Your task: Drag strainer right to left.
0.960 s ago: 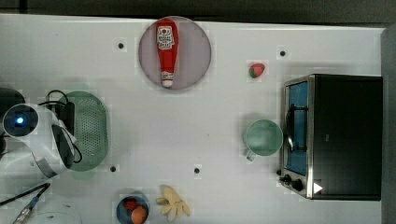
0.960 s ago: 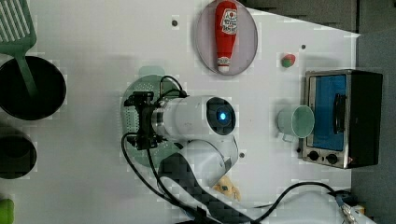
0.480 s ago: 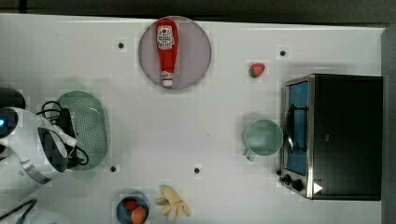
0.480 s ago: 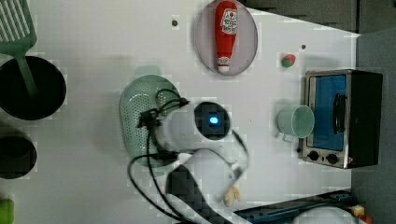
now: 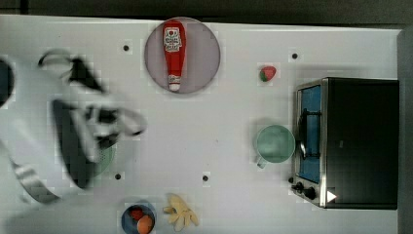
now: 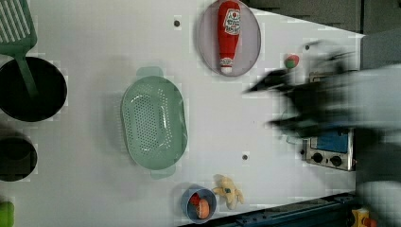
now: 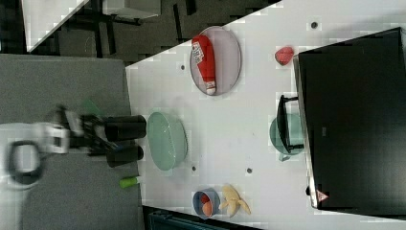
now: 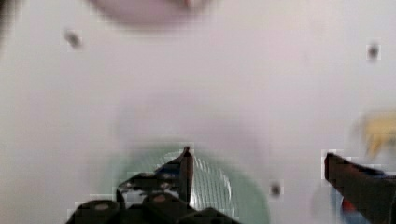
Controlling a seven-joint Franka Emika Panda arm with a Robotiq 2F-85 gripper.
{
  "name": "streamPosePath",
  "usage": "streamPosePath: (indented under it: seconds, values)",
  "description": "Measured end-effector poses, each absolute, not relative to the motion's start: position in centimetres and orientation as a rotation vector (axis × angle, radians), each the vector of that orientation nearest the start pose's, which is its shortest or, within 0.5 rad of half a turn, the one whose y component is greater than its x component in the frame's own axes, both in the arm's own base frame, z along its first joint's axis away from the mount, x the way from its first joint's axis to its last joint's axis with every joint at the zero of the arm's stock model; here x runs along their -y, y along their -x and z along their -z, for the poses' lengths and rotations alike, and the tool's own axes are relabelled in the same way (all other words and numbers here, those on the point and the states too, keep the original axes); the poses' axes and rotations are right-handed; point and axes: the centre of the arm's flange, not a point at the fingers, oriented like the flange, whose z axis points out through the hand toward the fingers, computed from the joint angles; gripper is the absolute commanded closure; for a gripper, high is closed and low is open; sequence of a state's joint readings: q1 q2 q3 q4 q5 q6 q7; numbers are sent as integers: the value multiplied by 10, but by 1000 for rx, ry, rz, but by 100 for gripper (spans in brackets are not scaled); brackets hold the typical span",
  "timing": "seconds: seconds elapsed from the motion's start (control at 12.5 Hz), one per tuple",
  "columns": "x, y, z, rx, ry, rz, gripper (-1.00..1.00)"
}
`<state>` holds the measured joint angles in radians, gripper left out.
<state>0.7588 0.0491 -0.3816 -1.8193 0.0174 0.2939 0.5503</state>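
Note:
The strainer is a pale mint-green oval colander with small holes and tab handles, lying on the white table toward the left view's left. It also lies near the table's edge in the right view. In the top view my blurred arm covers it except for a green sliver. In the wrist view my gripper is open, its fingers wide apart above the strainer and touching nothing.
A ketchup bottle lies on a grey plate. A round green mug stands beside the toaster oven. A strawberry, a fruit bowl, a banana, black pots and a green spatula surround the area.
My arm, which hung over the strainer before, now sweeps away in a heavy blur. The strainer lies uncovered in the left view, in about the same spot.

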Motion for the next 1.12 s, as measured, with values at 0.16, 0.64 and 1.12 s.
streamPosePath:
  seconds: [0.16, 0.64, 1.12]
  values:
    - [-91, -537, -605, -1364, 2728, 229, -100]
    - [191, -464, -652, -1593, 2546, 278, -100]
    - [105, -512, -571, -1504, 2836, 39, -100]
